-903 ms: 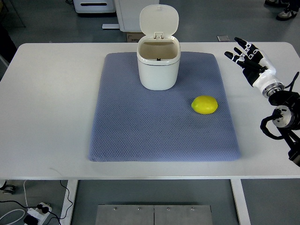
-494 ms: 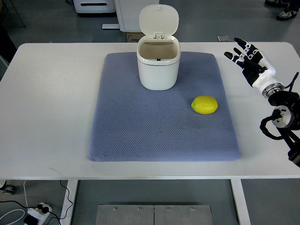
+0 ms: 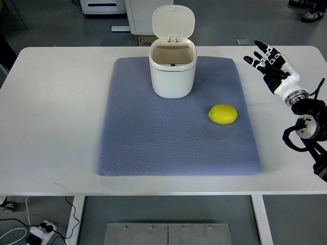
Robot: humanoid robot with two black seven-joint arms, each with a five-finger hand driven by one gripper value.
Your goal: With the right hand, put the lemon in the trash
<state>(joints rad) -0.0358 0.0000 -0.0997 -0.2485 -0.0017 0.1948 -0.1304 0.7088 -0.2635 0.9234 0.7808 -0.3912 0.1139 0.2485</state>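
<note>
A yellow lemon (image 3: 223,114) lies on the right part of a blue-grey mat (image 3: 153,138). A white trash bin (image 3: 172,71) stands at the back middle of the mat, its lid (image 3: 173,22) flipped up and the inside open. My right hand (image 3: 270,64) hovers over the white table to the right of the mat, well apart from the lemon and behind it. Its fingers are spread and hold nothing. The left arm does not show.
The white table (image 3: 56,112) extends past the mat on both sides. White equipment (image 3: 138,13) stands on the floor behind the table. Cables and a power strip (image 3: 43,230) lie on the floor at the lower left.
</note>
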